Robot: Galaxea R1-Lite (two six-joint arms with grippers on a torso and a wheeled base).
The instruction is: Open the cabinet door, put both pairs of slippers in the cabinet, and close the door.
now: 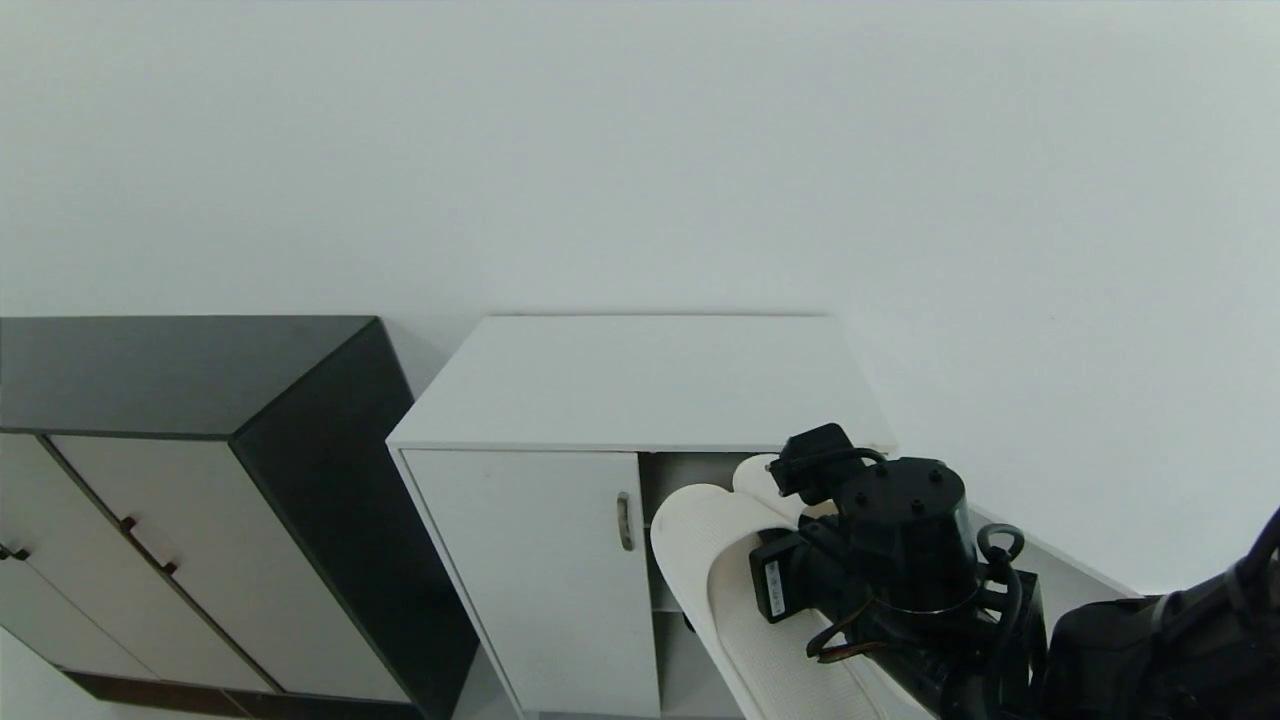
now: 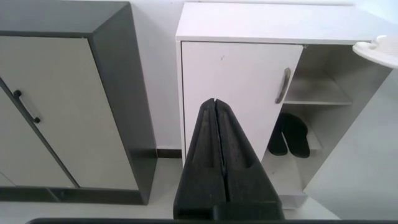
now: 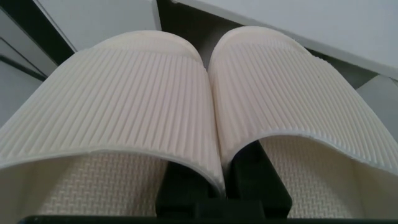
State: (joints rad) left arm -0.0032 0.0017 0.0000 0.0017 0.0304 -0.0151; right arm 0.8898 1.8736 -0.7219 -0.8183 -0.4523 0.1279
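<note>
Head view: cabinet (image 1: 620, 385) open, black pair (image 2: 290, 134) inside, right gripper (image 3: 224, 193) clamps cream pair (image 1: 700, 540) at opening, left gripper (image 2: 216, 155) closed, empty; placing and door-closing remain.

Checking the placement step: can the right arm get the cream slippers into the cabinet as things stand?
Probably yes. The right gripper holds the cream slippers at the open side of the cabinet; the upper shelf looks bare, the black slippers lie lower, and the left gripper sits by the closed door.
</note>
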